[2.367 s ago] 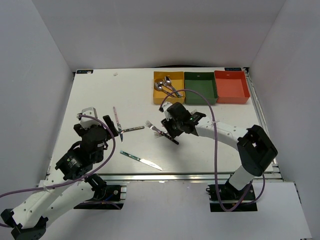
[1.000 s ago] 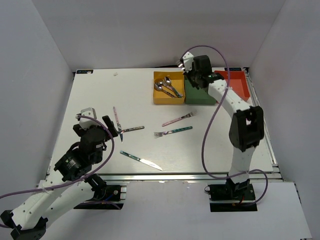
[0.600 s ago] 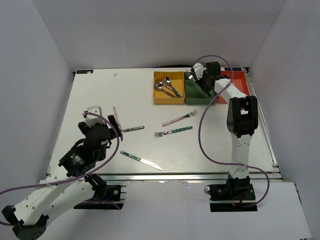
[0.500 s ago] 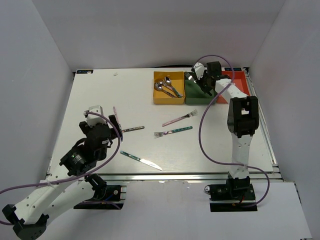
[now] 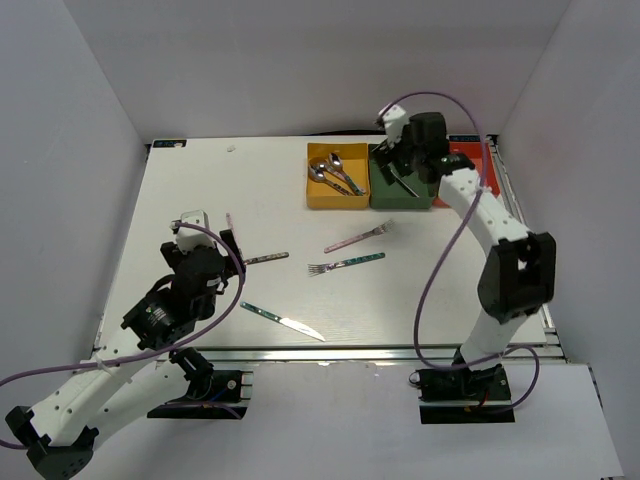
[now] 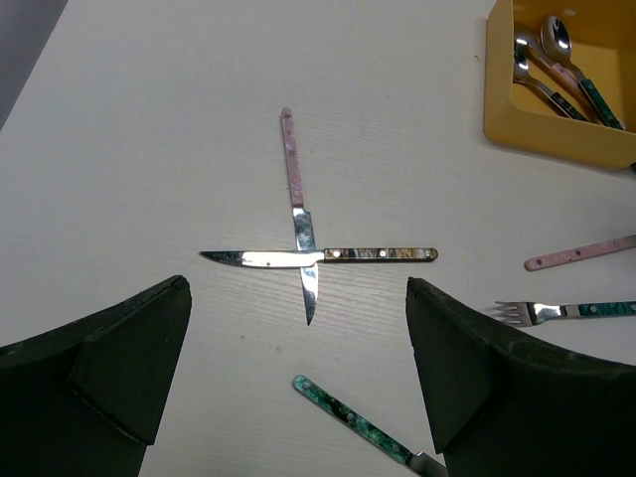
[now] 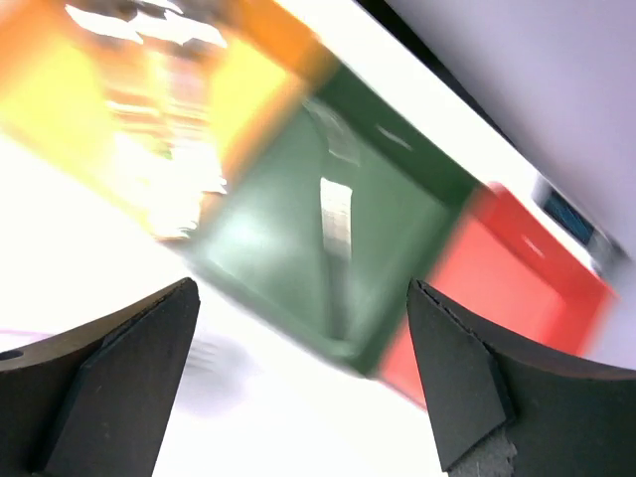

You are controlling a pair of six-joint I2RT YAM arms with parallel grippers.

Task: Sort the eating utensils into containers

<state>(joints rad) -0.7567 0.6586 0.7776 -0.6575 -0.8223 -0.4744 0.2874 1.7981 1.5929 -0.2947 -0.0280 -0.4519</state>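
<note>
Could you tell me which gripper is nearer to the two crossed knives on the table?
Left. The left gripper hovers open just on the near side of the crossed knives; the right gripper is far away, over the green bin.

A white table point(image 5: 190, 190) sits boxed in by pale grey walls point(image 5: 300, 60) — left, back and right.
</note>
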